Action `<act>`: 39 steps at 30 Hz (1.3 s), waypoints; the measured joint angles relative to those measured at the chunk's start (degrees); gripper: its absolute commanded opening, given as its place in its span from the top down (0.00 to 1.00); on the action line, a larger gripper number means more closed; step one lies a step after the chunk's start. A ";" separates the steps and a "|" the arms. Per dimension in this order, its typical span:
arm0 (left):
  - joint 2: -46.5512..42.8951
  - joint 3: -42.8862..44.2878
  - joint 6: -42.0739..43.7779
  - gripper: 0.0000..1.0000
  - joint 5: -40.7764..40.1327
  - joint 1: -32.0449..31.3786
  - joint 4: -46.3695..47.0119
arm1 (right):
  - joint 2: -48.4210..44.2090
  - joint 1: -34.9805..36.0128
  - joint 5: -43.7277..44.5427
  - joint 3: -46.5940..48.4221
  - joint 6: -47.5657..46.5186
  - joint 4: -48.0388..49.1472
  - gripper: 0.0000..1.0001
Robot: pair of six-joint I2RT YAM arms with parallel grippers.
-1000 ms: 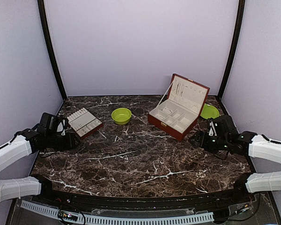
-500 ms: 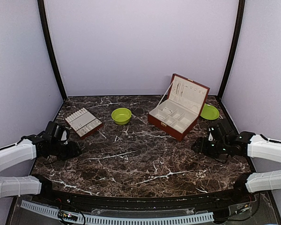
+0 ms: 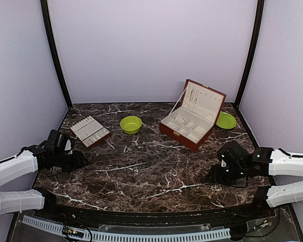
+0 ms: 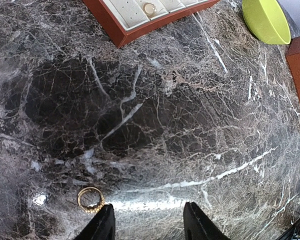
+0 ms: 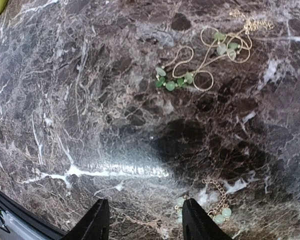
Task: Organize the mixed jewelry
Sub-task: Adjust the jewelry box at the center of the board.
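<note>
In the left wrist view a small gold ring lies on the marble just left of my left finger. My left gripper is open and empty, low over the table; in the top view it sits near the left edge. Another ring sits in the cream-lined tray. In the right wrist view a gold chain with green beads lies ahead, and a short chain with pale beads lies beside my right finger. My right gripper is open and empty.
The open red-brown box stands at the back right, with the lime-green plate beside it. The lime-green bowl is at the back middle and the tray at the back left. Purple walls enclose the table.
My right gripper has moved toward the near edge and lower, away from the box. My left gripper came down a little, then held still.
</note>
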 measured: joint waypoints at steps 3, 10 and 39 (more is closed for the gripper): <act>0.11 0.98 0.07 0.50 0.13 0.00 -0.90 | 0.31 2.19 -0.15 -0.48 1.03 -0.94 0.63; 0.09 2.82 0.11 0.51 0.50 0.00 -1.49 | 4.52 6.14 1.31 -0.57 2.36 -1.73 0.65; -3.13 5.42 0.76 0.52 0.15 0.00 -5.66 | 18.78 14.21 11.52 4.39 3.85 -4.15 0.87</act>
